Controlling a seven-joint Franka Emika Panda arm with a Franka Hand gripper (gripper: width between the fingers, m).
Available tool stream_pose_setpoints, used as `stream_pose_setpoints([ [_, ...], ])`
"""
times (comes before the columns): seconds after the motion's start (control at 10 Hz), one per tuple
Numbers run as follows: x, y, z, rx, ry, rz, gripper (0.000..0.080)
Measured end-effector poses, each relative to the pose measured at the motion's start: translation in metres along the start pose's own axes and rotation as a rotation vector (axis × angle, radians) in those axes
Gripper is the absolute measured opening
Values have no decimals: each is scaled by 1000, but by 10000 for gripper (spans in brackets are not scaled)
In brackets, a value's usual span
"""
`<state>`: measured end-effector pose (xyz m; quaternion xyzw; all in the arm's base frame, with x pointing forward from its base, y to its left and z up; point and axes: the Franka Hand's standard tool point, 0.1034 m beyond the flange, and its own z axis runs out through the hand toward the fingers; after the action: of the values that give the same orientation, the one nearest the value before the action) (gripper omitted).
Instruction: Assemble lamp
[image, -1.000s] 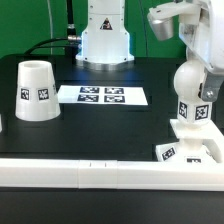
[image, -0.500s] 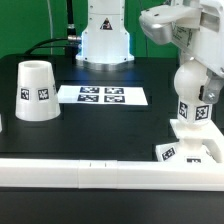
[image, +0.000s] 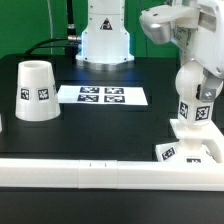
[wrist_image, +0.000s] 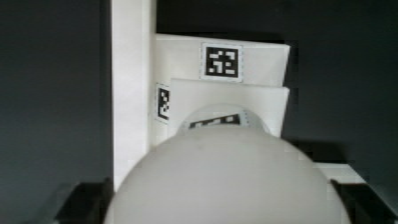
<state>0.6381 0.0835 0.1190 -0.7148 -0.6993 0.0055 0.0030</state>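
While the lamp bulb (image: 191, 92) stands upright on the flat square lamp base (image: 190, 150), both are found well to the exterior view's right of the marker board (image: 101, 96) on the black desk (image: 110, 125), close behind a long white rail (image: 90, 172). The tapered lamp shade (image: 36, 91) is set mouth-down near the marker board, on the exterior view's left of it, with nothing touching it. The white robot arm (image: 178, 22) is positioned over the bulb's round head, with the jaws at either side of it. They press on the head.

If the bulb is not fully seated, it could be tilted or pulled out of the base by a sideways or upward tug. The light base could also be dragged across the desk.

Only in the wrist view is the head shown filling the space between the dark jaw tips, with a base tag beyond it. Only in the exterior view are the shade, the marker board and the bulb's upright stance shown.
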Motion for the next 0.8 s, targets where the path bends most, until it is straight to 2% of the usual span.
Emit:
stream_pose_setpoints([
  [0.2, 0, -1, 1, 4, 2, 241, 577],
  [0.8, 5, -1, 0, -7, 10, 939, 578],
])
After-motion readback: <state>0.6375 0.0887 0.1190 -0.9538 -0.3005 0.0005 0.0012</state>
